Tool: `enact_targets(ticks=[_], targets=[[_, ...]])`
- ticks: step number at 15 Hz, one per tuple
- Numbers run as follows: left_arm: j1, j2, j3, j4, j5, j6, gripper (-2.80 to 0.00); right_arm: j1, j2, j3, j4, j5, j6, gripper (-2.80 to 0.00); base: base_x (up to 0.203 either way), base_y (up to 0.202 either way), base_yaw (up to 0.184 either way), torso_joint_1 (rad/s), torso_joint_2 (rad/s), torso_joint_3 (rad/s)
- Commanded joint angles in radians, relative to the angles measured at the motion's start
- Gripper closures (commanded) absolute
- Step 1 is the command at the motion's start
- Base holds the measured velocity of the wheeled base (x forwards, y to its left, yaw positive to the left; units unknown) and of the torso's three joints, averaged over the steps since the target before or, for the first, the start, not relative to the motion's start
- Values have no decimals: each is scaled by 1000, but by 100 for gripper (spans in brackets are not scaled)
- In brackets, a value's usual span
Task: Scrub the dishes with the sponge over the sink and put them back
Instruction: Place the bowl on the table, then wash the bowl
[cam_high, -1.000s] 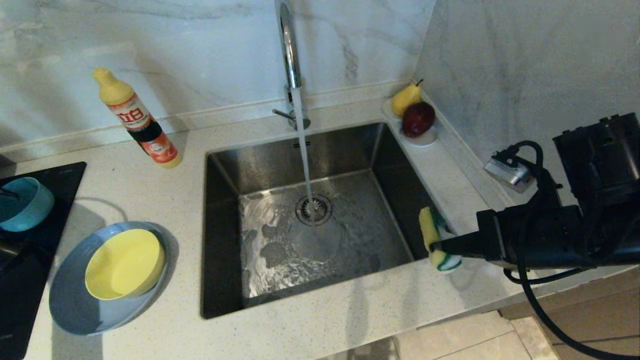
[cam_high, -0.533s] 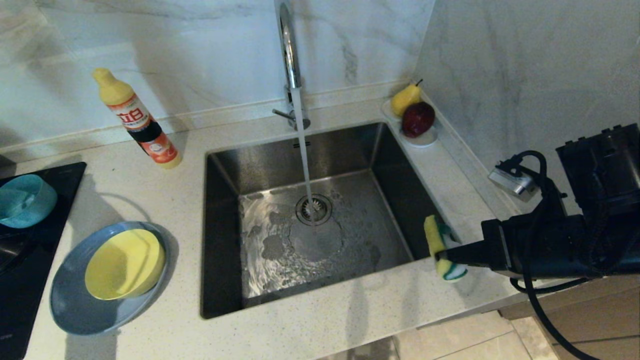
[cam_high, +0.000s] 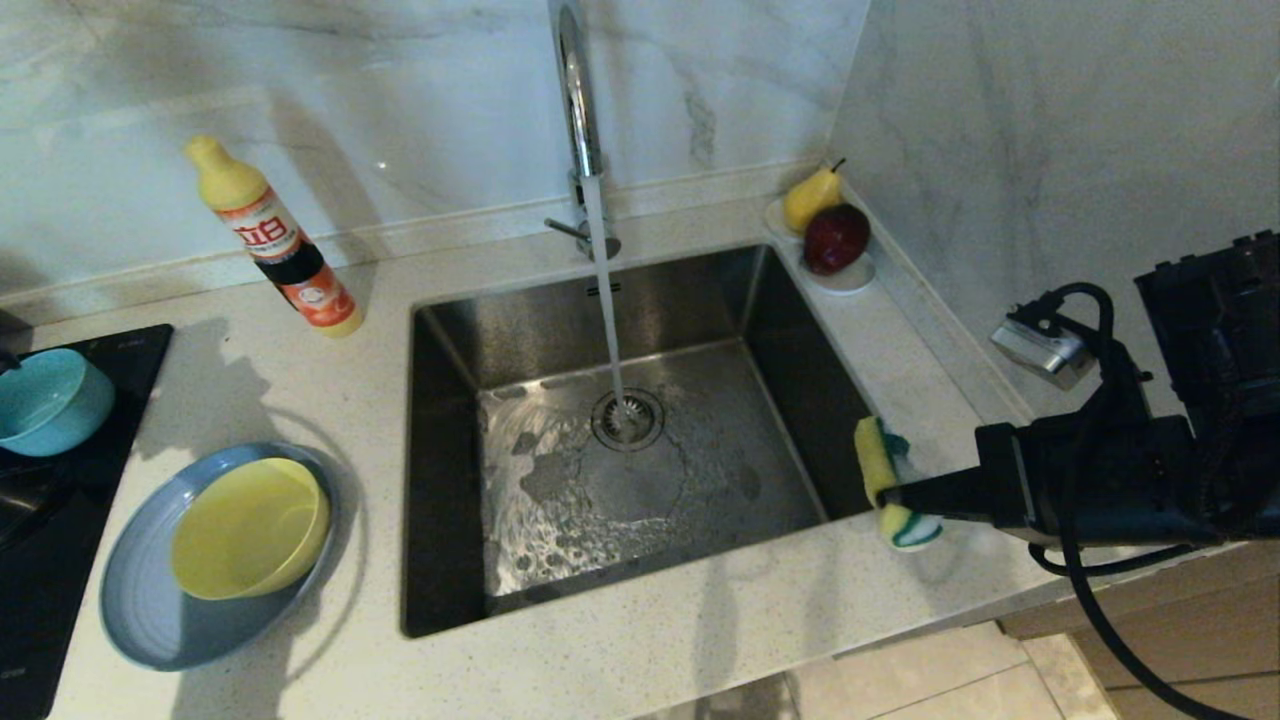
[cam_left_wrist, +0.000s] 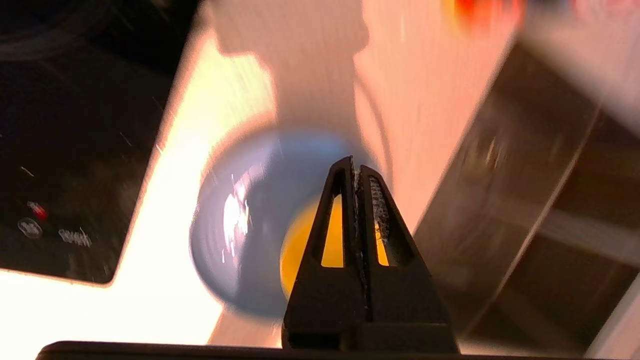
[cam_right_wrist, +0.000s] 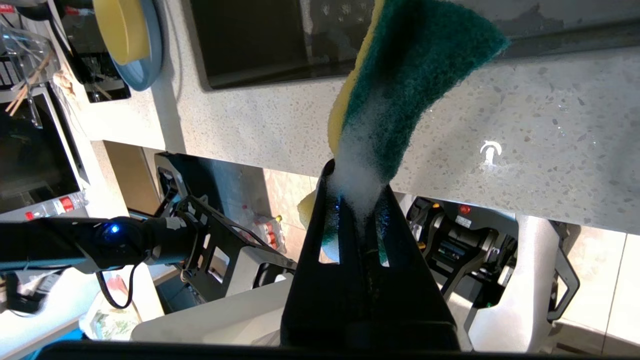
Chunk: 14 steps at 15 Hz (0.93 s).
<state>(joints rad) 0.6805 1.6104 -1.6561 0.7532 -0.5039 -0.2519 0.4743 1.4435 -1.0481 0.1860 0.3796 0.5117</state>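
Observation:
Soapy and yellow with a green scouring side, the sponge (cam_high: 880, 470) (cam_right_wrist: 400, 75) is pinched in my right gripper (cam_high: 893, 497) (cam_right_wrist: 357, 175), which is shut on it above the counter at the sink's (cam_high: 450, 330) right rim. The yellow bowl (cam_high: 250, 528) (cam_right_wrist: 122, 27) lies tilted in the grey-blue plate (cam_high: 140, 610) (cam_right_wrist: 150, 60) left of the sink. The teal bowl (cam_high: 50, 400) sits on the black cooktop. My left gripper (cam_left_wrist: 356, 167) is shut and empty, hanging left of the plate (cam_left_wrist: 240, 215) and yellow bowl (cam_left_wrist: 300, 240); the head view does not show it.
Water runs from the chrome tap (cam_high: 580, 110) into the drain. A detergent bottle (cam_high: 275, 240) stands on the back counter. A white saucer (cam_high: 850, 278) with a pear and an apple sits at the sink's far right corner. The black cooktop (cam_high: 60, 560) fills the left edge.
The teal bowl rocked and settled on the cooktop. My left arm's shadow has swept across the counter by the plate. The right gripper with the sponge drifted slightly right.

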Motion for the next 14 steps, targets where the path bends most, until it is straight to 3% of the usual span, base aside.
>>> enact_targets(ticks=[1,4,8,14], targets=[[-108,-82,144,5,6,58,-280,7,29,-3,-3,1,2,0,0,0,0,0,0,0],[-253,-112,278,-8,124,87,-280,7,48,-3,-10,1,1,0,0,0,0,0,0,0],[-257,-85,323,-6,159,100,-280,7,50,-4,-10,1,-1,0,0,0,0,0,0,0],[-257,-14,368,-17,333,196,-280,9,55,-4,-8,-1,-4,0,0,0,0,0,0,0]])
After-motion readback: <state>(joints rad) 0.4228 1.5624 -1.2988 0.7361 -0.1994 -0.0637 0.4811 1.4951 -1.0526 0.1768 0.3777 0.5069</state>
